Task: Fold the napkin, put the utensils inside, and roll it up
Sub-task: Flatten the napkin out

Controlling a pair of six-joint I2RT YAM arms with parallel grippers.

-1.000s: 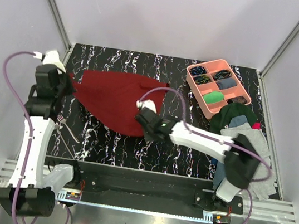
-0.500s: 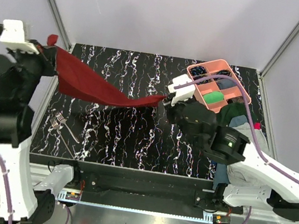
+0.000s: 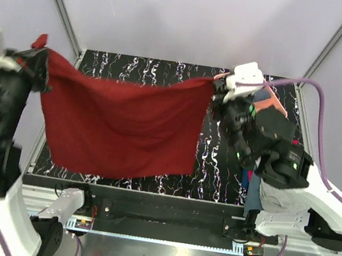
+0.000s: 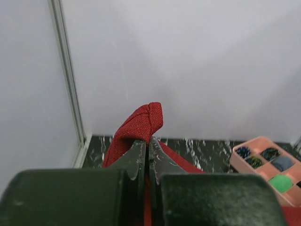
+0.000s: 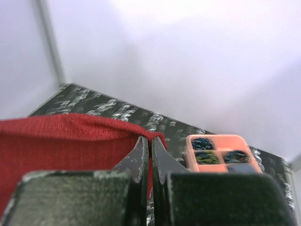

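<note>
The dark red napkin (image 3: 120, 123) hangs spread out in the air above the black marbled table (image 3: 216, 167), held by its two top corners. My left gripper (image 3: 41, 50) is shut on the left corner, which sticks up past the jaws in the left wrist view (image 4: 141, 125). My right gripper (image 3: 218, 85) is shut on the right corner; in the right wrist view (image 5: 151, 140) the cloth's top edge (image 5: 70, 125) runs off to the left. The utensils are hidden behind the hanging cloth.
A pink compartment tray (image 3: 271, 104) with small coloured items stands at the back right, also in the right wrist view (image 5: 221, 153) and left wrist view (image 4: 268, 165). A clothes pile lies at the right edge, mostly hidden by my right arm (image 3: 281, 164). Grey walls enclose the table.
Both arms have risen and pulled apart, lifting the napkin off the table. It has gone from a loosely spread cloth to a taut sheet hanging between the grippers, now covering the utensils.
</note>
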